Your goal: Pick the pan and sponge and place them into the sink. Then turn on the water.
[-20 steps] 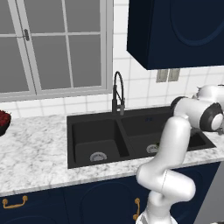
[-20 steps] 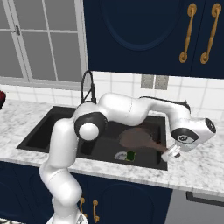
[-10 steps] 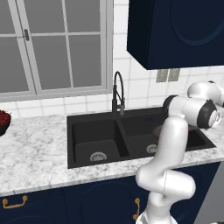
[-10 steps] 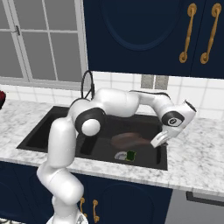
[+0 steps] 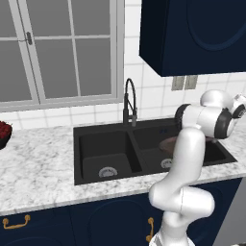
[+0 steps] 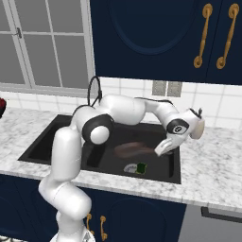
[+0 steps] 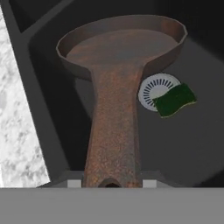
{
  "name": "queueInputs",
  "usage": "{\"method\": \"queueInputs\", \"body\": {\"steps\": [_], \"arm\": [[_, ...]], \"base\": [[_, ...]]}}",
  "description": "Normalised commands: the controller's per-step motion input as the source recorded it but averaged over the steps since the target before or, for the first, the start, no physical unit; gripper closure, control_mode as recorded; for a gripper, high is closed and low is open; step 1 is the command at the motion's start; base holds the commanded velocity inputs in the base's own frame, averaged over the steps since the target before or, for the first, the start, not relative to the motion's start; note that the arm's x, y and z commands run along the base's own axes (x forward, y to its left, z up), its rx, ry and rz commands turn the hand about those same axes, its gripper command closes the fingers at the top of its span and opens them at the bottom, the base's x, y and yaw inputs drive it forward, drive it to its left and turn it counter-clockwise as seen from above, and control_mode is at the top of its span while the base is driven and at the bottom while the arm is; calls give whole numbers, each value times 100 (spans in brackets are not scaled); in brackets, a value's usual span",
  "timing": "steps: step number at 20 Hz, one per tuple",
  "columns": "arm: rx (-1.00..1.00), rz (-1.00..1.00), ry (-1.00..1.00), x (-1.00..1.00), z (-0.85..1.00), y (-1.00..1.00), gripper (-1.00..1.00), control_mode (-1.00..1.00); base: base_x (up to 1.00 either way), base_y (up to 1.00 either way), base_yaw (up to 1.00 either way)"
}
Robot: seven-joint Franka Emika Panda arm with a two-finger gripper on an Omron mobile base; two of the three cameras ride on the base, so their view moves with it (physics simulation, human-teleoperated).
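The gripper (image 6: 158, 152) is clenched on the end of the handle of the pan (image 7: 118, 48), holding it over the right basin of the sink (image 6: 47, 137). In the hand view the pan's long axis runs from 6 to 12 o'clock: the handle starts at the gripper at 6 and the round bowl lies at 12, open side up, roughly level. In the right base view the pan (image 6: 131, 149) points away from the gripper toward 9 o'clock, its bowl above the basin floor, and whether it touches the floor cannot be told.

The sponge (image 7: 175, 99) lies on the basin floor, green top up, at 3 o'clock of the handle, overlapping the edge of the silver drain (image 7: 155, 89); its long axis runs about 8 to 2 o'clock. In the right base view the sponge (image 6: 141, 168) sits just beside the drain at 5 o'clock of the pan bowl.

The black faucet (image 5: 129, 103) stands at the back of the sink, at 12 o'clock of the divider. The marble desk (image 5: 38, 168) surrounds the sink
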Motion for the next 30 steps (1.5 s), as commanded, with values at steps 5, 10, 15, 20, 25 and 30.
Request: {"method": "queueInputs", "body": {"steps": [5,10,15,20,25,30], "arm": [[0,11,-2,1,-24,31,100,-100],[1,19,-1,0,-18,20,100,-100],[0,7,0,0,-17,15,100,-100],[0,0,0,4,-22,32,100,-100],[0,0,0,13,-31,35,100,-100],[0,0,0,22,-30,8,100,-100]], "base": [[0,0,0],[0,0,0],[0,0,0],[0,0,0],[0,0,0],[0,0,0]]}}
